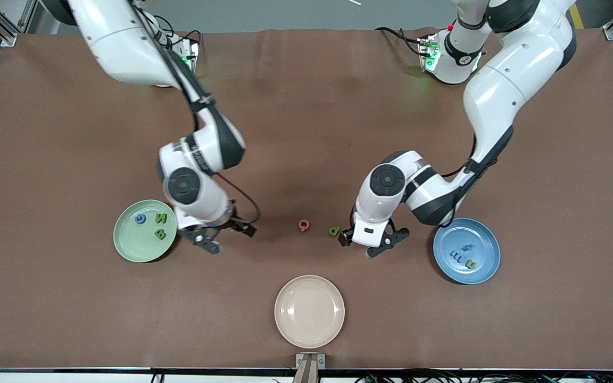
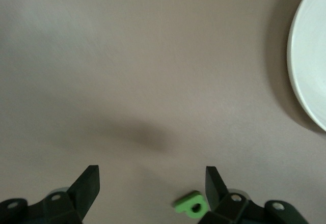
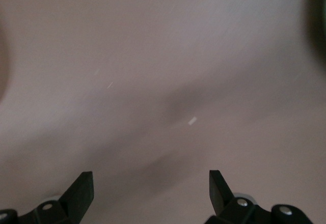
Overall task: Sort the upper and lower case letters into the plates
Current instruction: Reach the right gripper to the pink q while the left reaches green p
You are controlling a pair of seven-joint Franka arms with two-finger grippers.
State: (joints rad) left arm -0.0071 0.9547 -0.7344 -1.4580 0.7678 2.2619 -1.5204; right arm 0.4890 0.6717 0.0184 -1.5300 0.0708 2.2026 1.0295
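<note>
The mint green plate (image 1: 125, 247) toward the right arm's end holds a blue letter (image 1: 140, 218) and two green letters (image 1: 161, 225). Small letters (image 1: 462, 256) lie in the blue plate (image 1: 485, 239) toward the left arm's end. Between the plates, a red letter (image 1: 304, 225) and a green letter (image 1: 334, 231) lie on the brown table. My left gripper (image 1: 367, 246) hangs open beside the blue plate. In the left wrist view the green letter (image 2: 191, 204) lies just inside one finger (image 2: 214, 183), untouched. My right gripper (image 1: 225, 238) is open and empty beside the green plate, and the right wrist view (image 3: 150, 178) shows only table.
A cream-beige plate (image 1: 309, 311), also seen in the left wrist view (image 2: 310, 66), sits empty near the front edge, nearer the front camera than the two loose letters. Both arms reach down over the middle of the brown table (image 1: 306, 106).
</note>
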